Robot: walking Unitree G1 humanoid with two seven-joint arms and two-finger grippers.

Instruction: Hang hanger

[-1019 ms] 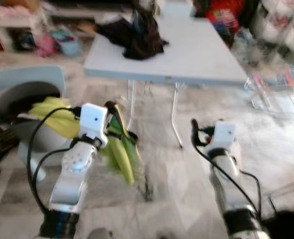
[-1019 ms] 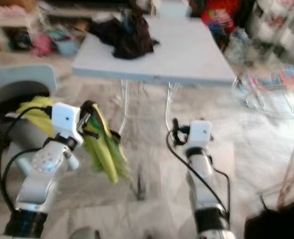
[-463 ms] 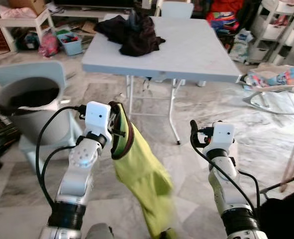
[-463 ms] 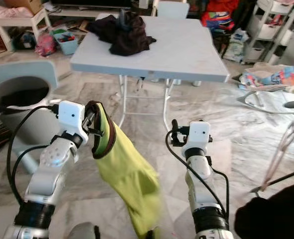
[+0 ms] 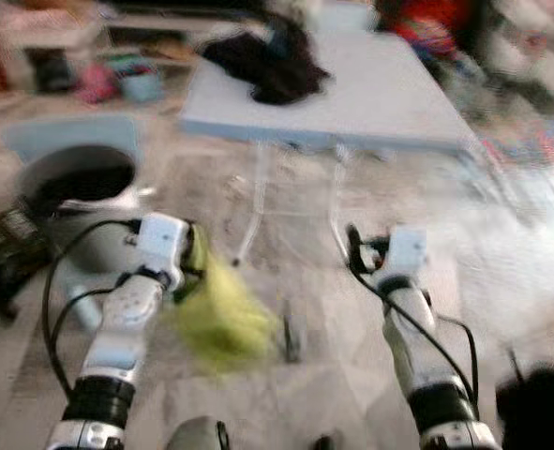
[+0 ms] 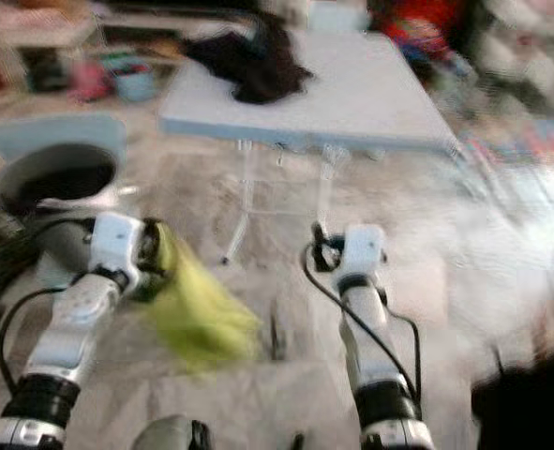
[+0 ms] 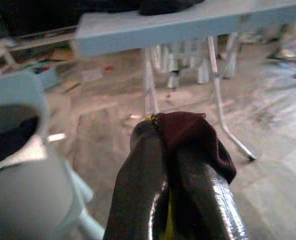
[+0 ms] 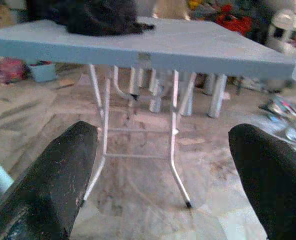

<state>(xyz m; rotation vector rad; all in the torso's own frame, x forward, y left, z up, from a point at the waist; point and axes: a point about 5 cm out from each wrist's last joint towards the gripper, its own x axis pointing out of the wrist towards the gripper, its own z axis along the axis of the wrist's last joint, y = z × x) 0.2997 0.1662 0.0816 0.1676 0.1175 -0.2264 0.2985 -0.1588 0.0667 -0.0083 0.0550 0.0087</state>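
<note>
Left end effector (image 7: 180, 165) clamps yellow-green garment (image 5: 222, 314), motion-blurred

arms (image 5: 127, 323): silver | wrist housings (image 5: 160, 239): white, boxy | cables (image 5: 61, 291): black, looped | jaws: black

a pale folding table (image 5: 380, 103) stands on thin metal legs (image 8: 175, 150) on a marbled floor (image 5: 501, 272). a heap of dark clothes (image 5: 277, 66) lies on the table's far left part; the rest of its top is bare. on a light-blue chair to the left sits a grey bin (image 5: 70, 187) with a dark inside. blurred clutter lies on the floor behind the table.
</note>
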